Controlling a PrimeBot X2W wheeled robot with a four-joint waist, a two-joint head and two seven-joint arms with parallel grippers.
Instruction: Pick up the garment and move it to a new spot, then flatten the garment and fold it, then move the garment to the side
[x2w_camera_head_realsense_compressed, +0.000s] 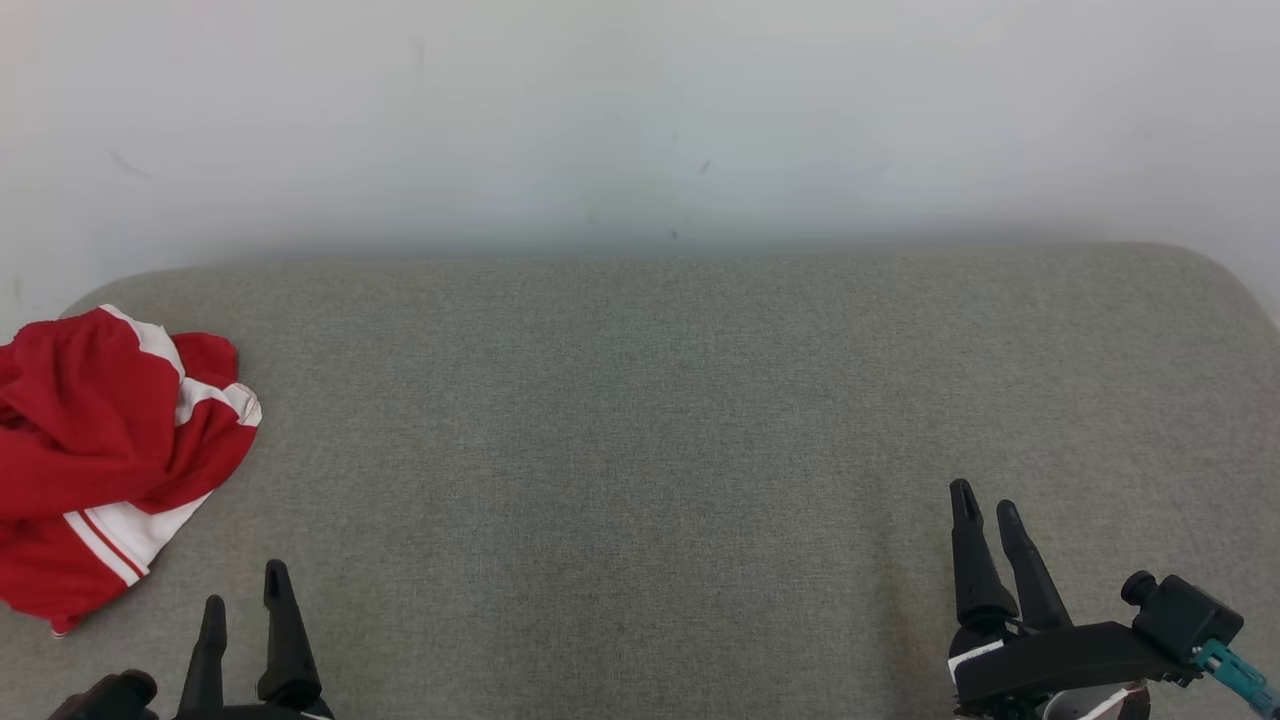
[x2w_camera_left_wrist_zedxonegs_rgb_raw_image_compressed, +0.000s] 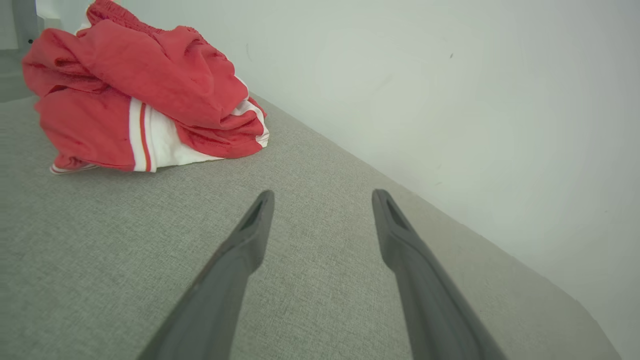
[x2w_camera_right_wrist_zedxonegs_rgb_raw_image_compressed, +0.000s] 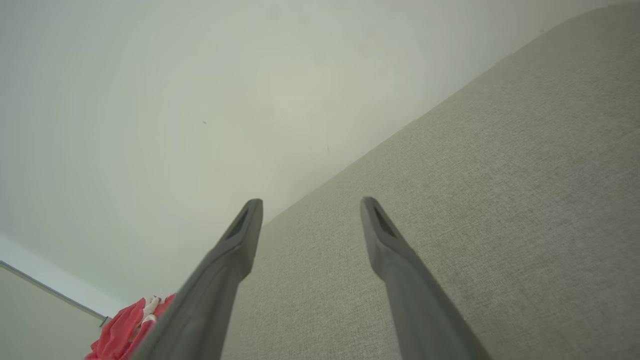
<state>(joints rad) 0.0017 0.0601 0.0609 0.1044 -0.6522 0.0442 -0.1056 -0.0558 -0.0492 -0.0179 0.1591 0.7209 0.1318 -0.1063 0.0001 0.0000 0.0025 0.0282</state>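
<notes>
As the crumpled red garment (x2w_camera_head_realsense_compressed: 100, 440) lies mid-left, my left hand (x2w_camera_head_realsense_compressed: 244, 583), spread like my right hand (x2w_camera_head_realsense_compressed: 984, 495), should pinch a top fold.

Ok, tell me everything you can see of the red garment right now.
The garment is red, with white panels and thin red-and-white stripes at its edges; it looks like soft, light sportswear cloth. It lies crumpled in a loose, folded-over heap, not flattened, at the far left of the grey fabric surface, partly cut off by the head view's left edge. It rests on that surface alone. The left tool, open, stands near but clear of it.
</notes>
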